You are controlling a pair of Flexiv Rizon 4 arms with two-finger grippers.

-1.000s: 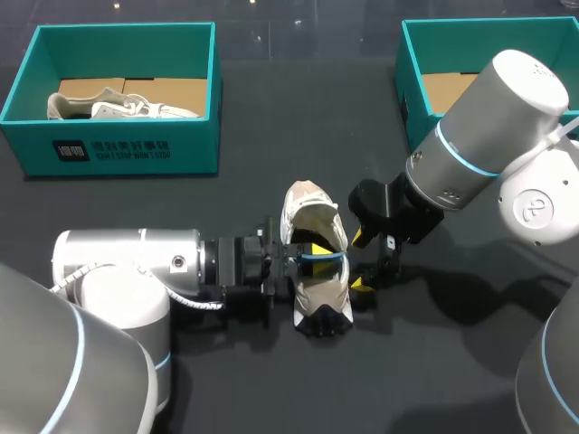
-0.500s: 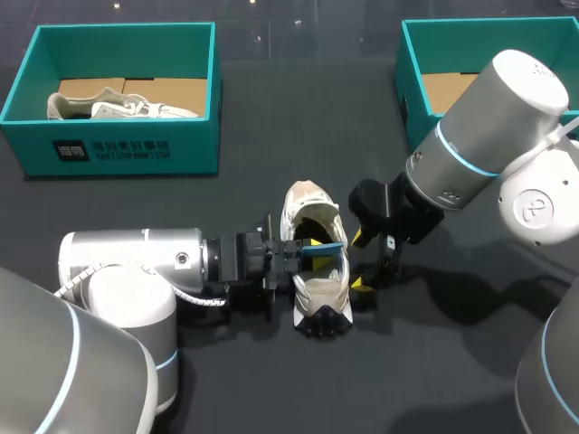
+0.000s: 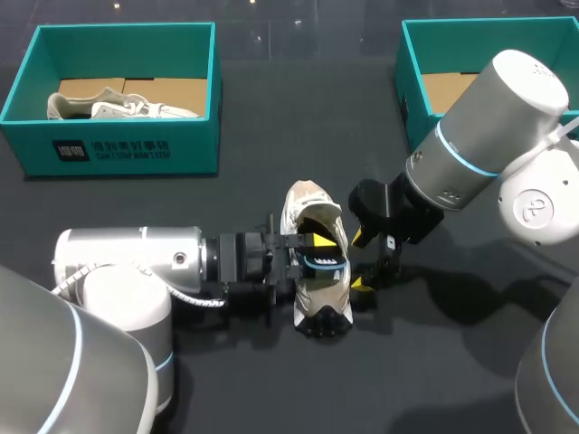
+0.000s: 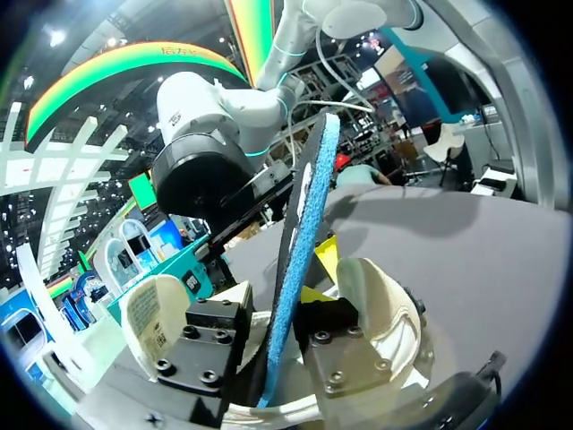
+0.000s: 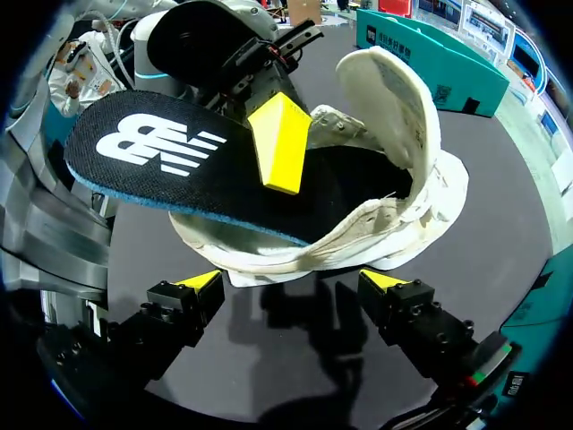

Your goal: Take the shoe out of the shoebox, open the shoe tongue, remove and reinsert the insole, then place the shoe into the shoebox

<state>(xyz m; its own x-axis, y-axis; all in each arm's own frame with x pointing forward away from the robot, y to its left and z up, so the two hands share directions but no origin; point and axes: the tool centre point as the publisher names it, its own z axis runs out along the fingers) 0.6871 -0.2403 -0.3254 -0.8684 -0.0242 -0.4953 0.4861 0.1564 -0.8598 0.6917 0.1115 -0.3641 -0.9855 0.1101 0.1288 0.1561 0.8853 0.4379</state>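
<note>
Two teal boxes stand at the far corners of the table (image 3: 298, 136). The left box (image 3: 109, 152) has a pale spare shoe (image 3: 127, 107) lying in it and is well apart from the work.

In the middle, the left gripper (image 3: 312, 246) is clamped on the insole (image 3: 326, 260), which stands edgewise between its fingers, partly over the mouth of the shoe (image 3: 321, 303). The shoe rests on the table with its tongue (image 5: 398, 98) folded up and back.

The insole looks thin, light and bendy. It would likely flop or buckle if pushed from one end, so a hold on its long edge near the middle seems best. The shoe is soft and light, so it may skid. Its stiffer heel or side wall is the surest place to grip.

Just right of the shoe, the right gripper (image 5: 291, 282) hangs with its fingers spread wide, holding nothing, tips just short of the shoe's side.

There is open table toward the near edge. The wall of the right box (image 3: 404, 86) stands close behind the right arm, so lifts on that side want care.
</note>
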